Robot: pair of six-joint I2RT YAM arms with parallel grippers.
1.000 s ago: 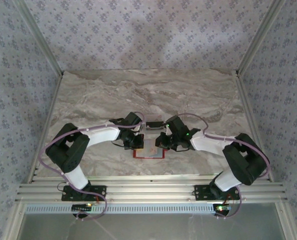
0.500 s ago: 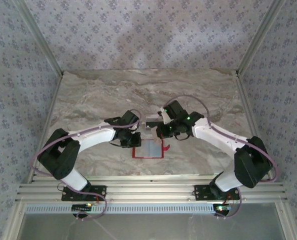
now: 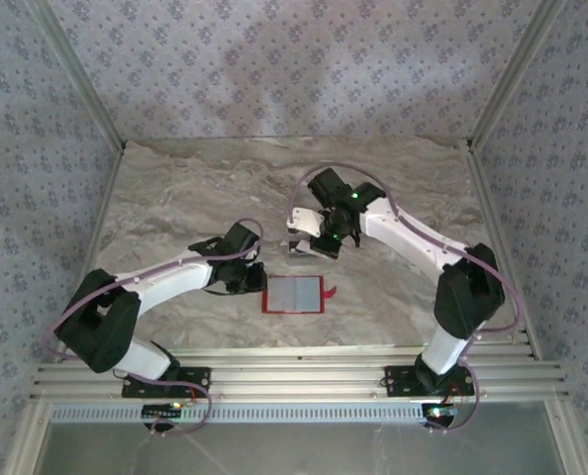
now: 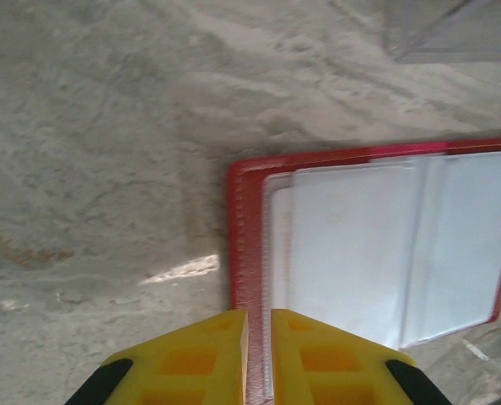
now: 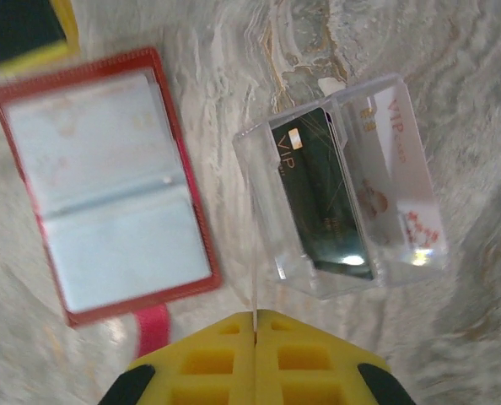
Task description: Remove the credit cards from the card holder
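grey-veined marble worktop (image 3: pixel 175 198), floral-papered walls (image 3: pixel 274 69). red folding card holder (image 3: pixel 294 295) open flat, front middle. left pincer (image 4: pixel 259 314) narrowly parted over its edge. right pincer (image 5: pixel 255 314) closed above clear plastic tray (image 5: pixel 269 198), dark card (image 5: pixel 322 202) inside.

Marble table (image 3: pixel 175 198) bears open card holder (image 4: pixel 246 236), clear tray (image 5: pixel 267 202).

Cards (image 5: pixel 322 194) in tray (image 5: pixel 257 202) — seemingly behind wallet (image 5: pixel 107 181)
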